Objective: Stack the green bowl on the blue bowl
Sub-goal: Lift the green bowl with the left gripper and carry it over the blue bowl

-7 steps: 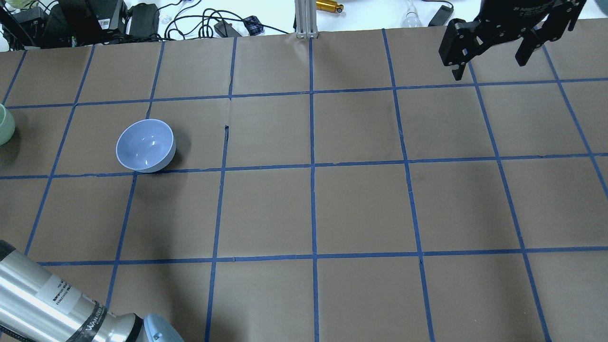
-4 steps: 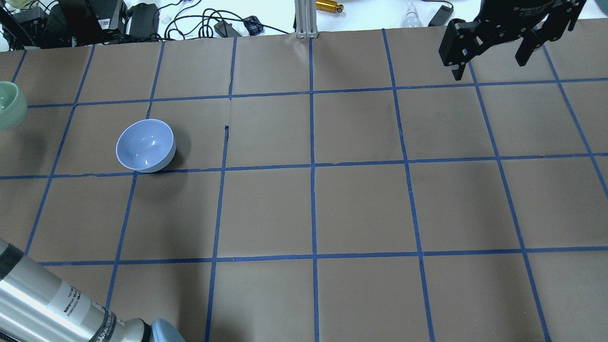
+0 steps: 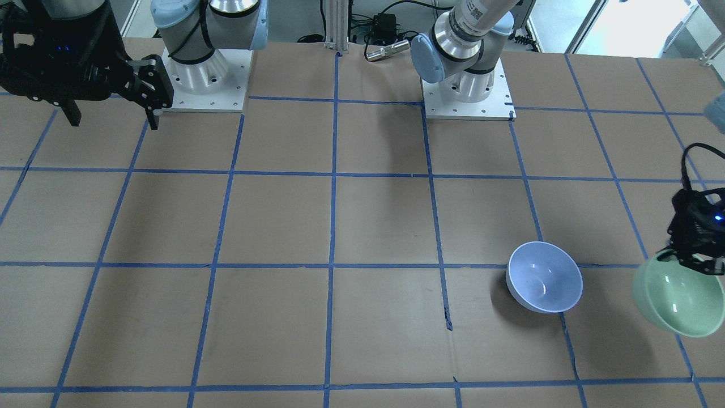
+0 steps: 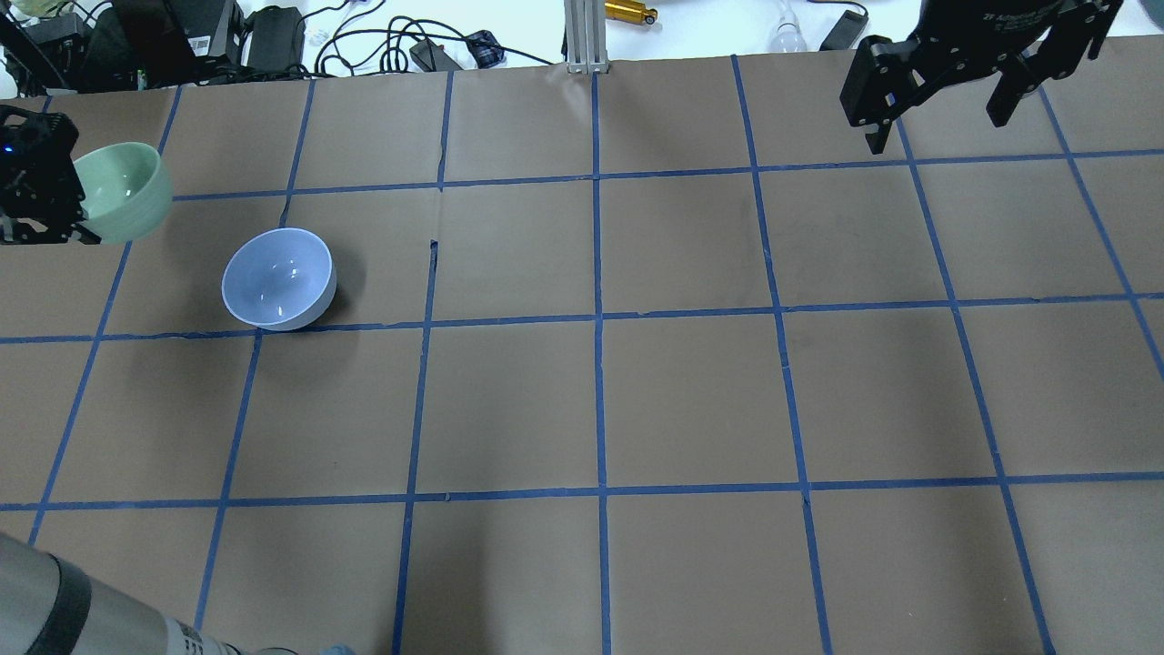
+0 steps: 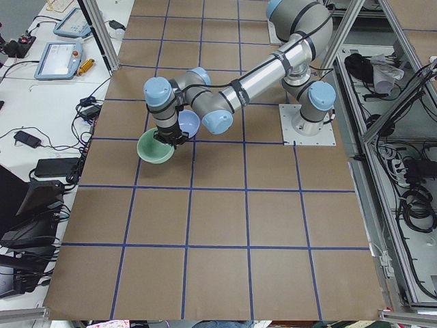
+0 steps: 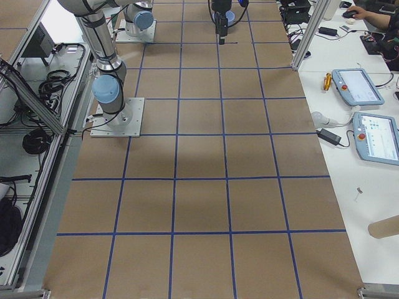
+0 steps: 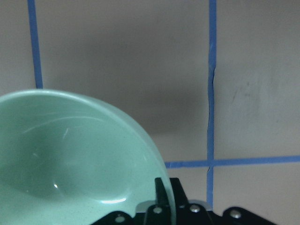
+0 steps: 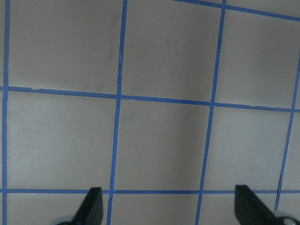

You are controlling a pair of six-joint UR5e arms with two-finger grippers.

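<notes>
The blue bowl [image 4: 277,277] stands upright and empty on the brown table; it also shows in the front view [image 3: 545,276]. My left gripper [image 4: 80,218] is shut on the rim of the green bowl [image 4: 127,191] and holds it, tilted, above the table. In the overhead view the green bowl is to the left of the blue bowl and a little beyond it, apart from it. The green bowl also shows in the front view [image 3: 677,303], the left wrist view [image 7: 70,154] and the exterior left view [image 5: 156,148]. My right gripper [image 4: 938,127] is open and empty, far off at the back right.
The table is brown paper [image 4: 691,391] with a grid of blue tape. Cables and black boxes [image 4: 182,36] lie beyond the far edge. An aluminium post [image 4: 582,36] stands at the back middle. The arm bases [image 3: 467,90] are on the robot's side.
The green bowl, held by my left gripper, has come in from the overhead view's left edge, moving right and toward the far side. The blue bowl and right arm have not moved.
</notes>
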